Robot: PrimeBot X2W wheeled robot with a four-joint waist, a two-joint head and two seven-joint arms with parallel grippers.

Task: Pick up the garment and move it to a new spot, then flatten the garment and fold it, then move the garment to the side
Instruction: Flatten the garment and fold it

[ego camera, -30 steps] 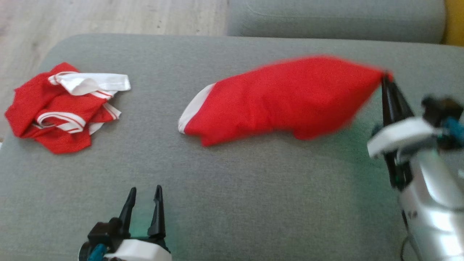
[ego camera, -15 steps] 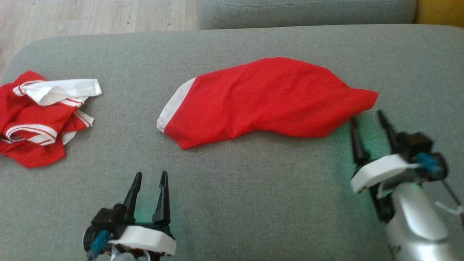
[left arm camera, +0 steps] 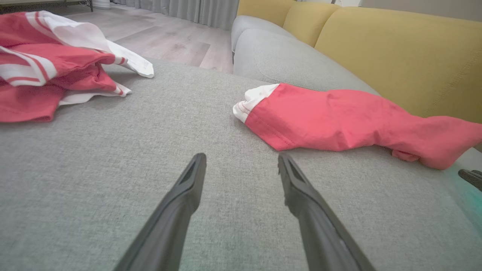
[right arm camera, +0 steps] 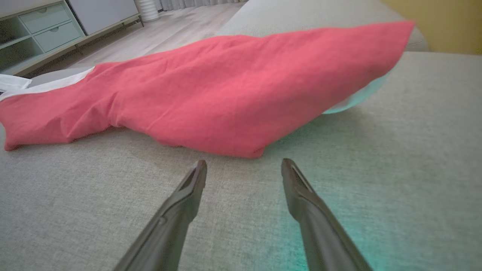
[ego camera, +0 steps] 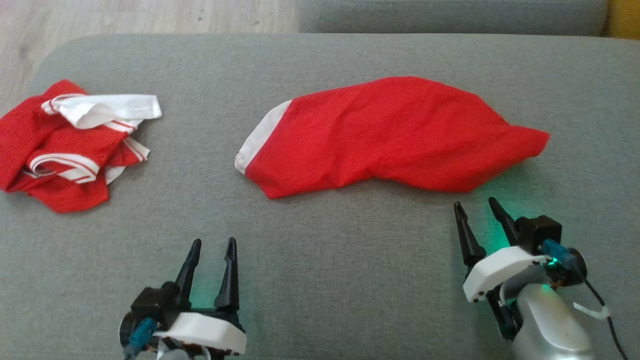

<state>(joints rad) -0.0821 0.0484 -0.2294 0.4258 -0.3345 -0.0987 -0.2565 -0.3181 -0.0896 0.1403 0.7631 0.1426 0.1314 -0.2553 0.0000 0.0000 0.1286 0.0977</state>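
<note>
Head view, nearest first: the left gripper (ego camera: pixel 214 241) waits spread and empty at the bottom edge, and the right gripper (ego camera: pixel 475 202) — clamped on the garment's corner a second ago — now stands spread and empty just short of the cloth. Beyond it the red garment (ego camera: pixel 390 132) lies stretched but rumpled on the grey cushion (ego camera: pixel 330 260), well apart from the crumpled red-and-white heap (ego camera: pixel 70 145) at far left. The move looks done — flattening comes next.
</note>
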